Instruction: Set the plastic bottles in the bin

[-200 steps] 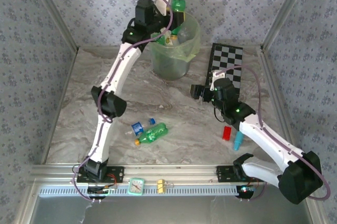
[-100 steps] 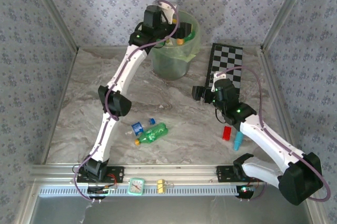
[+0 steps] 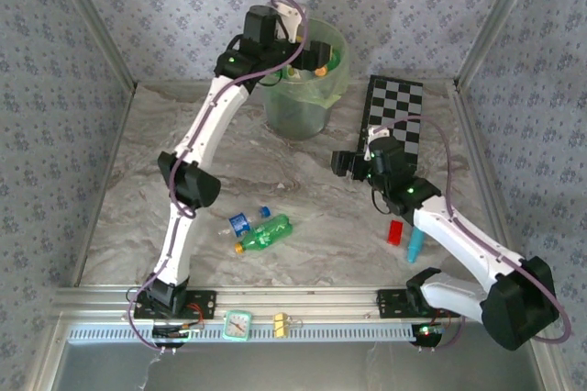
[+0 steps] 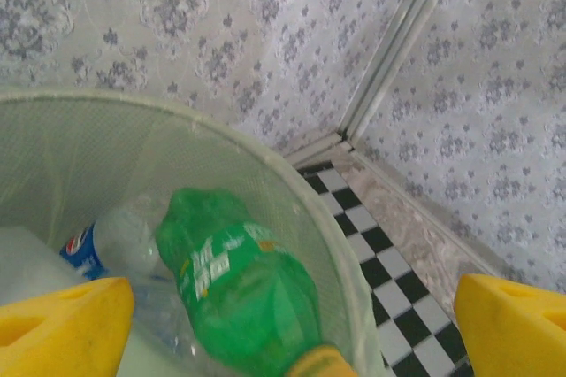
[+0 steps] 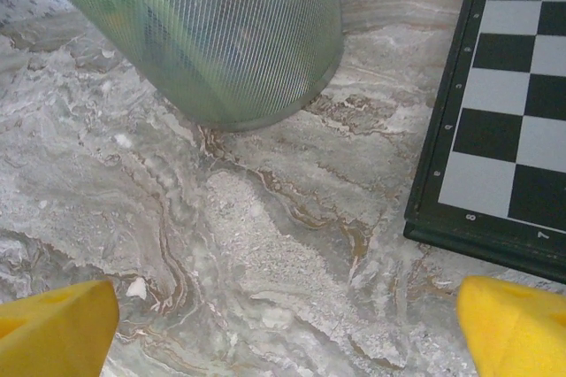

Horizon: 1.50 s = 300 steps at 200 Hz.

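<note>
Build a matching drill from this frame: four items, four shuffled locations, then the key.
Items:
1. bin
2. chequered board
3. red block
4. green bottle outside the bin

Places:
A. next to the cyan stick
B. below the open left gripper
C. on its side by the blue-labelled bottle
D. lying flat, right of the bin

Pairs: 1-B; 2-D; 3-A; 4-C
</note>
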Each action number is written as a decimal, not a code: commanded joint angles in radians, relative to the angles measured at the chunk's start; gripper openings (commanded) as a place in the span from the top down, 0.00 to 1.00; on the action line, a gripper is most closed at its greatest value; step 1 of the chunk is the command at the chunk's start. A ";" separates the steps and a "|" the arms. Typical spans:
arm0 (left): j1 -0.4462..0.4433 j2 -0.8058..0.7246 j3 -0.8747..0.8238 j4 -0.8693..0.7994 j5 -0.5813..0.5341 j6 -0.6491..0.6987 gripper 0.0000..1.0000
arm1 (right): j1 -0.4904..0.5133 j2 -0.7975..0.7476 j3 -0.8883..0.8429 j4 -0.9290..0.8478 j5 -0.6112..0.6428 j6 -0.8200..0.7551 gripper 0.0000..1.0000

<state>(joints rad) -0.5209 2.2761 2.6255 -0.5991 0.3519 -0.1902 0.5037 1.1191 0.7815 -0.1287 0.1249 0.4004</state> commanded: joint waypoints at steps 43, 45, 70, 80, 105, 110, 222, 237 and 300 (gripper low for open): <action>-0.030 -0.583 -0.958 0.414 -0.099 0.027 0.04 | 0.015 0.064 0.028 0.057 -0.034 0.035 0.00; -0.030 -0.600 -0.986 0.425 -0.104 0.025 0.04 | 0.016 0.067 0.028 0.059 -0.036 0.036 0.00; -0.029 -0.794 -1.291 0.483 -0.172 -0.004 0.04 | 0.026 0.111 0.040 0.081 -0.046 0.049 0.00; -0.030 -0.864 -1.398 0.487 -0.192 -0.016 0.04 | 0.032 0.132 0.050 0.091 -0.049 0.052 0.00; -0.031 -1.021 -1.631 0.480 -0.233 -0.067 0.03 | 0.051 0.190 0.079 0.120 -0.052 0.061 0.00; -0.031 -1.048 -1.670 0.477 -0.235 -0.080 0.03 | 0.054 0.203 0.086 0.124 -0.051 0.064 0.00; -0.096 -1.281 -2.020 0.180 -0.319 -0.283 0.03 | 0.104 0.350 0.187 0.117 -0.052 0.079 0.00; -0.098 -1.288 -2.043 0.144 -0.342 -0.313 0.03 | 0.102 0.349 0.194 0.104 -0.045 0.069 0.00; -0.099 -1.327 -2.133 0.152 -0.372 -0.408 0.03 | 0.091 0.344 0.187 0.113 -0.070 0.078 0.00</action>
<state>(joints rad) -0.6117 0.9577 0.5117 -0.4465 0.0051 -0.5426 0.6041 1.4624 0.9463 -0.0105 0.0635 0.4679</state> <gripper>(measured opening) 0.973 0.998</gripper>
